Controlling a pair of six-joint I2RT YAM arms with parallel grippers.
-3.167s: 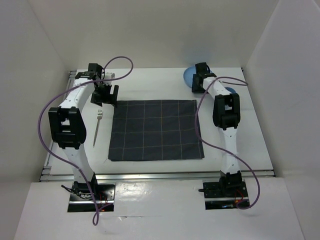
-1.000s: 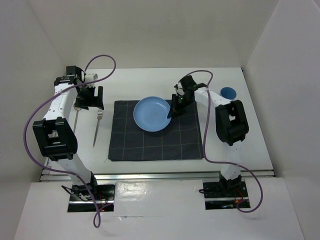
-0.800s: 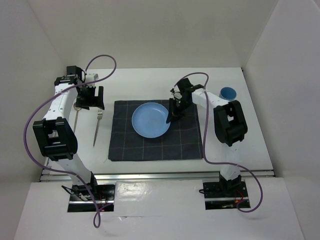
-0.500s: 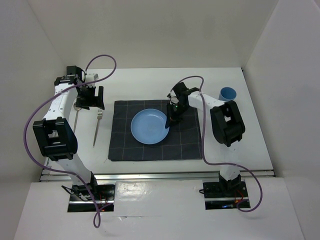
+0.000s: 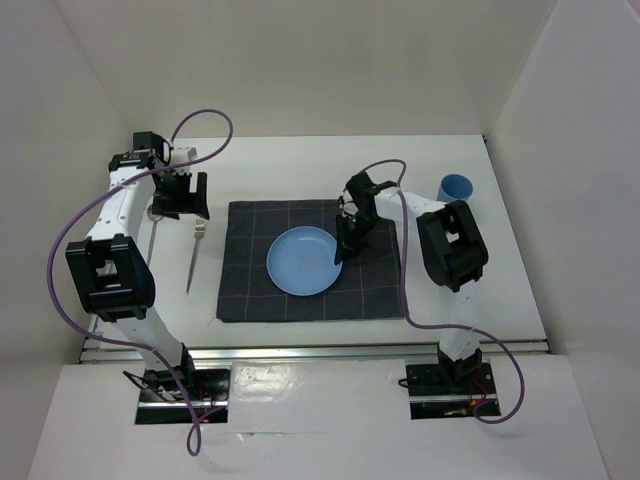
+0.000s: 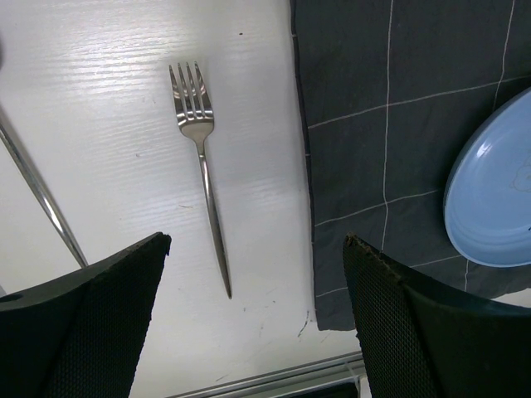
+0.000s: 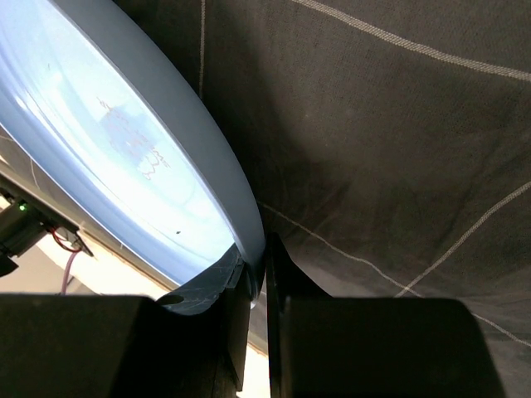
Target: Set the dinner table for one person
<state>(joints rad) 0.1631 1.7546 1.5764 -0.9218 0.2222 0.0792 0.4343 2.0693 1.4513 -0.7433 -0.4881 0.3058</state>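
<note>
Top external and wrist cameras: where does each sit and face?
Top external: above, behind the bases, looking down on the dinner table; both arms show.
Left wrist: on left gripper, facing down at the fork; open fingers show.
Right wrist: on right gripper, facing the placemat; fingers pinch the blue plate's rim.
Shared: blue plate and placemat, in all three.

Top external: high, behind the arm bases, tilted down and forward; takes in the whole dinner table [image 5: 300,165].

Left wrist: well above the tabletop, just left of the placemat [image 6: 365,99], facing about straight down. The left gripper [image 6: 255,242] frames the bottom edge, with the fork [image 6: 203,166] near centre.

Right wrist: very close over the placemat. The right gripper [image 7: 259,278] sits at the bottom edge, and the blue plate [image 7: 124,141] rim fills the left side.

All three views share placemat and plate; the fork shows only in top and left wrist.
</note>
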